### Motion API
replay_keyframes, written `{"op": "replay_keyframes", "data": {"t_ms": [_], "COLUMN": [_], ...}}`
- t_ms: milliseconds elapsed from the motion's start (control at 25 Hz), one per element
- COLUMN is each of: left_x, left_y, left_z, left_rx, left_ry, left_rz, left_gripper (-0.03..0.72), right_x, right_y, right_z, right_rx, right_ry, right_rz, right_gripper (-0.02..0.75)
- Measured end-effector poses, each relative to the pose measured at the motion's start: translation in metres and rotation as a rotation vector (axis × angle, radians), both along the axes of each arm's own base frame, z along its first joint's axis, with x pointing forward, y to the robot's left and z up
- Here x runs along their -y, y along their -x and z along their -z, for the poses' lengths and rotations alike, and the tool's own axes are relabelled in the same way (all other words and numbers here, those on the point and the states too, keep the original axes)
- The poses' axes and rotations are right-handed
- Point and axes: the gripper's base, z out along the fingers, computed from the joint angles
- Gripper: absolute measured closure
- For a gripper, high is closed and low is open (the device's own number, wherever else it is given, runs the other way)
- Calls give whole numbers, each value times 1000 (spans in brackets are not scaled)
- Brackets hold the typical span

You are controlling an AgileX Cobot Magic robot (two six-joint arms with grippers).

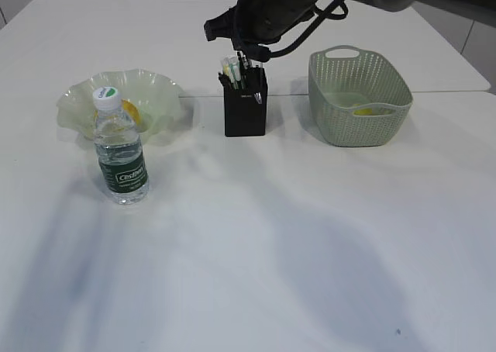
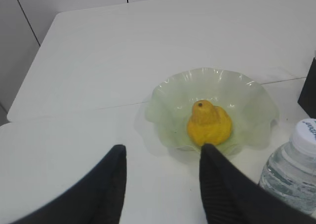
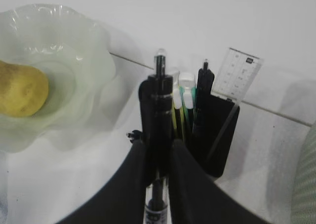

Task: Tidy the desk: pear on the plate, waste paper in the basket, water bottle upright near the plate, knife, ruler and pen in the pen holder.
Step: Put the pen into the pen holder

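I am clenching my right jaws (image 3: pixel 157 182) on a slim black pen (image 3: pixel 158 135) just above the matte black square pen holder (image 1: pixel 245 110), where the clear plastic ruler (image 3: pixel 236 78) is already standing. My left jaws (image 2: pixel 163 184) are hanging released. The yellow pear (image 2: pixel 209 125) is sitting on the ruffled pale green glass plate (image 2: pixel 256 105), the small clear water bottle (image 1: pixel 121 152) is standing upright just near of it, and something yellowish is lying in the sage-green perforated basket (image 1: pixel 358 96) at far right.

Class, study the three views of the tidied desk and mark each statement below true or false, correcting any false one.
1. The yellow pear lies in the pale green ruffled glass plate. True.
2. The clear plastic water bottle lies on its side. False: it stands upright beside the plate.
3. The right gripper has its jaws shut on a black pen at the matte black pen holder. True.
4. The sage-green perforated basket stands left of the pen holder. False: on its right.
5. The left gripper holds the pear. False: its jaws are open and empty.
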Motion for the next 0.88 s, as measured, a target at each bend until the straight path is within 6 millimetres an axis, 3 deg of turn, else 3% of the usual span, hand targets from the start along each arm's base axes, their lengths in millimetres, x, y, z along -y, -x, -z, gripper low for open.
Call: {"op": "replay_keyframes", "data": {"t_ms": [440,640,880], "left_x": [0,0,0], "left_y": [0,0,0], "left_z": [0,0,-1], "left_rx": [2,4,8], "left_ry": [0,0,-9], "left_rz": [0,0,4], "left_gripper": [347,347,347], "right_x": [40,39,34], "right_y": [-24,-28,-39], "right_z": [-9,-16,4], "right_rx": [106,183,216], "right_ry": [-94,-134,-168], "right_rz": [83,77,76], "right_gripper": [668,668,668]}}
